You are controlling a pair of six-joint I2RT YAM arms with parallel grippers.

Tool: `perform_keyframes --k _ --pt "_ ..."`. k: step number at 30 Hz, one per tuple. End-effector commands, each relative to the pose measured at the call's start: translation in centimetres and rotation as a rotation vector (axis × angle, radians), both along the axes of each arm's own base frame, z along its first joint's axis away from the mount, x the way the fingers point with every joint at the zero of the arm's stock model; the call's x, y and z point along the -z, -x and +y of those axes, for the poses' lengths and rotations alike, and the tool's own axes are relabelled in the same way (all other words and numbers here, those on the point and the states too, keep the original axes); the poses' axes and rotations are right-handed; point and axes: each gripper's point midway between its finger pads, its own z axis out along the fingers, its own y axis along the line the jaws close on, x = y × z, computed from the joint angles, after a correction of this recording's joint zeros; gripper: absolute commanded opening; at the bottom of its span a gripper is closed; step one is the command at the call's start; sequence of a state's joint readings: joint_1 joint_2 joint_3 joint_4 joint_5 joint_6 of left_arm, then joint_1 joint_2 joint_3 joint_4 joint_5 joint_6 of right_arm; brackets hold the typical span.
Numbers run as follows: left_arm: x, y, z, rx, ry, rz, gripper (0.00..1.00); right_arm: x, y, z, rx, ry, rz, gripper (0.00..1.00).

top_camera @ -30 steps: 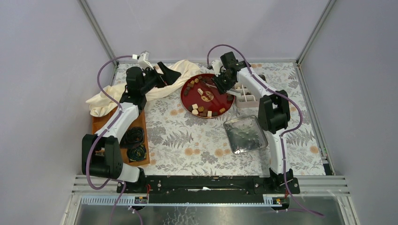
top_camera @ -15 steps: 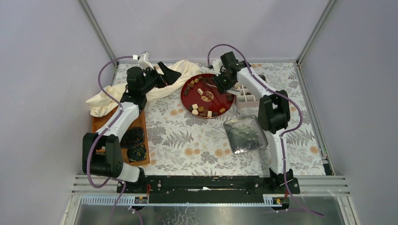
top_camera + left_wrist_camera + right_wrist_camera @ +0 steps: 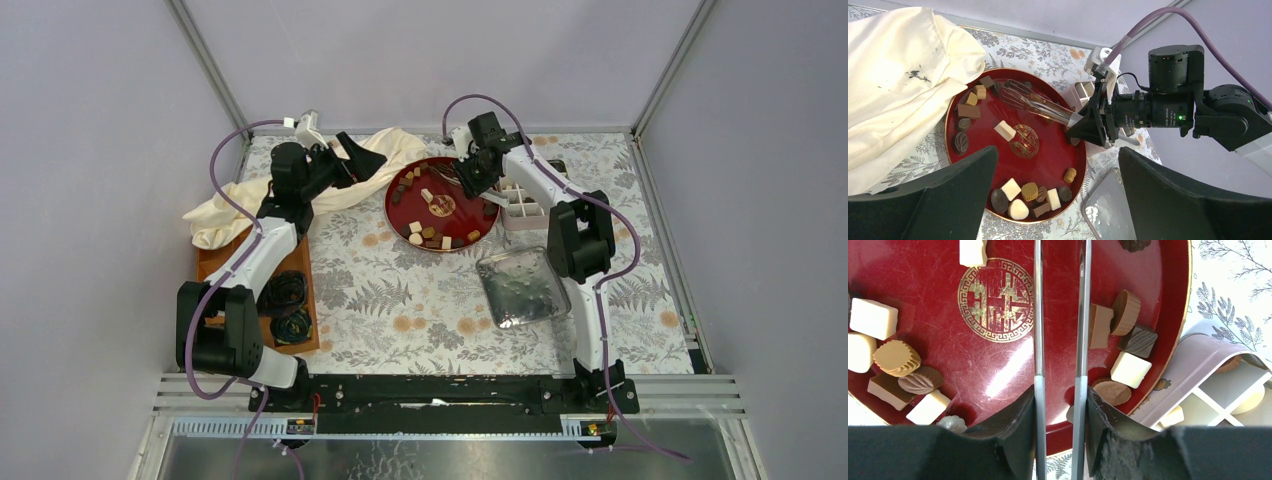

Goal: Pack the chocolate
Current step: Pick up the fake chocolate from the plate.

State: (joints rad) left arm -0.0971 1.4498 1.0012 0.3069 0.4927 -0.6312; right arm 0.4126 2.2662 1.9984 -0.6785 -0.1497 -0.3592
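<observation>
From the top camera I see the chocolate (image 3: 429, 233) lying on the round red tray (image 3: 402, 208) in the middle of the surface (image 3: 400, 300). There is a cluster at the tray's 10 o'clock rim, an arc of pieces from 7 to 4 o'clock, and one cream bar near the gold emblem. In the left wrist view that bar's long axis runs from 10 to 4 o'clock. Through the right wrist camera, a tan oblong piece lies just right of the tong blades, its long axis 12 to 6 and parallel to them. A ridged brown oval at the left lies roughly 9 to 3. The right gripper (image 3: 1058, 390) has its fingers pressed on a pair of metal tongs (image 3: 1038, 315). The two blades run straight toward 12 o'clock, a narrow gap apart, with mostly red tray showing between them. Their tips leave the picture, so I cannot tell whether they pinch a piece. The white divided box (image 3: 525, 208) sits just beside the tray at 3 o'clock, with a few pieces in its compartments. The left gripper (image 3: 368, 158) hangs at the tray's 10 o'clock by the cream cloth (image 3: 230, 205), fingers spread wide and holding nothing. A silver metal square (image 3: 520, 288) lies at the tray's 5 o'clock. A wooden board (image 3: 212, 262) carrying dark coiled rings (image 3: 285, 290) lies at 8 o'clock.
</observation>
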Motion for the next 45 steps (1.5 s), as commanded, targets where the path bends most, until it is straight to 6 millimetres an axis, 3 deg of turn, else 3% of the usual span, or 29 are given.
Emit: perform_keyframes --k 1,8,13,19,32,39,45 --pt "-0.9 -0.4 0.1 0.005 0.008 -0.043 0.99 -1.4 -1.4 0.9 0.015 -0.035 -0.063 0.36" --pt "-1.0 -0.3 0.0 0.008 0.008 -0.043 0.99 -2.6 -1.1 0.7 0.015 -0.039 -0.083 0.25" --pt "-1.1 -0.3 0.0 0.008 0.007 -0.047 0.99 -5.0 -0.3 0.5 0.000 -0.062 -0.117 0.20" --pt "-1.3 -0.2 0.0 0.008 0.006 -0.051 0.99 -6.2 1.8 -0.2 -0.042 -0.087 -0.114 0.19" --pt "-1.4 -0.2 0.0 0.010 0.009 -0.051 0.99 -7.8 5.6 -3.4 -0.071 -0.190 -0.095 0.18" --pt "-1.5 0.0 -0.1 0.014 0.012 -0.053 0.99 -9.5 8.4 -7.0 -0.036 -0.233 -0.133 0.18" --pt "-1.9 0.1 -0.3 0.018 0.010 -0.064 0.99 -11.4 10.0 -12.6 0.087 -0.283 -0.184 0.18"
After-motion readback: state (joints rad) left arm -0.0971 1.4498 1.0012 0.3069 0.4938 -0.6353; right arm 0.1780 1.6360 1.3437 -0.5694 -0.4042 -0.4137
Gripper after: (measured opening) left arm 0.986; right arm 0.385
